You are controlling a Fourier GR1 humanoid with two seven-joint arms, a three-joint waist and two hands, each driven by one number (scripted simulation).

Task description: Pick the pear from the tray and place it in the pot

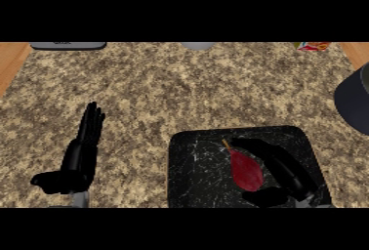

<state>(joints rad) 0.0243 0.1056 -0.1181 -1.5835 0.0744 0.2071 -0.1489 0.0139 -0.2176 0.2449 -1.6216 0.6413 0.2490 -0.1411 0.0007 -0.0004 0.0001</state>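
Down at the near edge, the black left hand [78, 155] rests open on the left, its fingers straight and pointing away from the robot, well apart from everything else. To the right of it lies the black speckled tray [194, 171], a rounded square whose near side runs out of view. The black right hand [296, 183] hangs over the tray's right half, unclenched: its long fingers [274, 156] stretch up and leftward with only a gentle bend, and its thumb [263, 196] juts out to the left below them. The dark red pear [246, 172] lies on the tray in the gap between thumb and fingers, its broad end just beside the thumb and its thin tan stem pointing away toward the fingertips. The fingers run along its right side; whether they touch it cannot be told. Beyond the tray spreads the speckled tan granite counter [180, 88]. Farther off, at the right edge, part of the dark round pot [355, 97] shows, well apart from the pear. Along the far edge sit a flat grey object [69, 45], a pale rounded object [198, 45] and a red and yellow packet [314, 46].
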